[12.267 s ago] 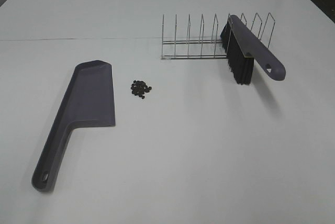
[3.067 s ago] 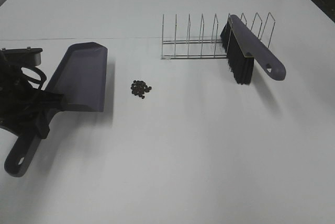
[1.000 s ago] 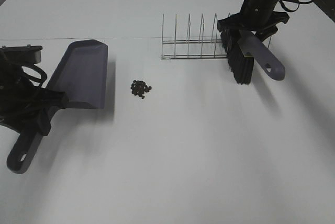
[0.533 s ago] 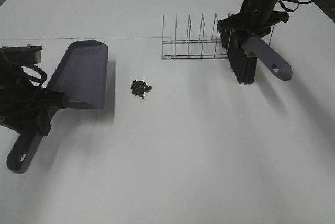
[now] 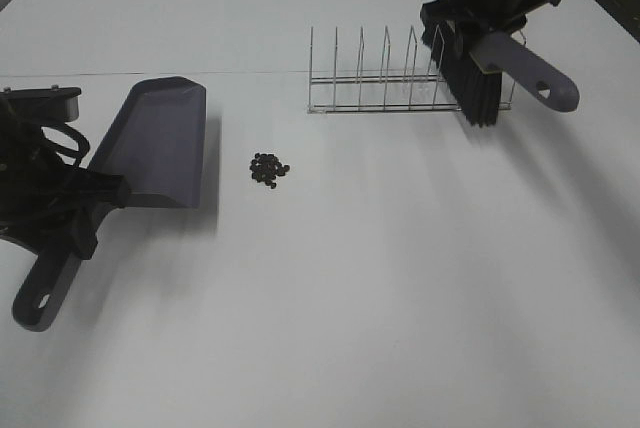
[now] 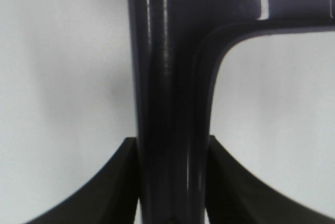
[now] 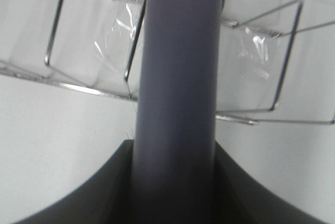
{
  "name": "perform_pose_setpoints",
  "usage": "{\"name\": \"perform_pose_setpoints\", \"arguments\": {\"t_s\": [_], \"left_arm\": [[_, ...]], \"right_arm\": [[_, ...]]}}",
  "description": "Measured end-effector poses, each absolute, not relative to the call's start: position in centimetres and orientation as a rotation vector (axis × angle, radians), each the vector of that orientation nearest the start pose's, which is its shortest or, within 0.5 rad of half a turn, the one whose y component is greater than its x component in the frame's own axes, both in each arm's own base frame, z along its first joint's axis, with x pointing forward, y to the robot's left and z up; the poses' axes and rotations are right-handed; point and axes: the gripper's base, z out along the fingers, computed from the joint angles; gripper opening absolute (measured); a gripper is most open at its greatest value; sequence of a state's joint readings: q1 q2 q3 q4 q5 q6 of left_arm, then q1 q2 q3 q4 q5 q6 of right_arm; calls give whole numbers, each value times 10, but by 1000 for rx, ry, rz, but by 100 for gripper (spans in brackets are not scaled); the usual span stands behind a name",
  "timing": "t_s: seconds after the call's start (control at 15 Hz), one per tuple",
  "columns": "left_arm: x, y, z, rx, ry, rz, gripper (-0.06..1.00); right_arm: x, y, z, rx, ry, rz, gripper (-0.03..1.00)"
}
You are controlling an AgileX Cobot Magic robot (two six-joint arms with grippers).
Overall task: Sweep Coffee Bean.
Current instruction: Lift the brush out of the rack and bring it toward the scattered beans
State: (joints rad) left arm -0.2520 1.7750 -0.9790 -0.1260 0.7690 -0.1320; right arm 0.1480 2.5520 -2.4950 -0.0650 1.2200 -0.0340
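Two handles clamped: my left hand (image 5: 80,213) grips the dustpan (image 5: 160,143) (counter's (image 5: 350,298) left edge), my right hand (image 5: 490,28) the brush (image 5: 478,88), far-right corner.

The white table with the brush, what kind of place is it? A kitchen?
Probably a robot test bench, not a kitchen: a plain white table, the left gripper holding a dustpan, the right gripper holding a brush, and a small heap of coffee beans set out.
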Motion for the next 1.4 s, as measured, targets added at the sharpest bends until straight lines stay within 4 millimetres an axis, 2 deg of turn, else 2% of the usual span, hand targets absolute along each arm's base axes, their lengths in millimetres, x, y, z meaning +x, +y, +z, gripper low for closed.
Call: {"name": "perform_pose_setpoints", "arguments": {"t_s": [0.33,0.4,0.6,0.73,0.93,1.0,1.07,1.2,1.4], "left_arm": [[297,-85,155,51,3063,-165,34],[297,-85,155,51,3063,-165,34],[296,-84,157,58,3058,-160,34],[293,-83,159,57,3081,-150,34],[291,-82,159,48,3104,-133,34],[291,-82,159,47,3104,-132,34],[292,-82,159,43,3101,-131,34],[292,-82,159,43,3100,-132,34],[292,-82,159,43,3092,-133,34]], "right_arm": [[526,73,255,-248,2618,-46,31],[520,74,276,-237,2581,-9,31],[510,77,298,-230,2554,45,31],[491,76,313,-230,2581,85,31],[464,73,313,-238,2667,89,31],[456,72,308,-243,2705,84,31],[445,70,288,-256,2791,78,31],[436,69,271,-262,2864,73,31],[423,68,262,-261,2917,87,31]]}}
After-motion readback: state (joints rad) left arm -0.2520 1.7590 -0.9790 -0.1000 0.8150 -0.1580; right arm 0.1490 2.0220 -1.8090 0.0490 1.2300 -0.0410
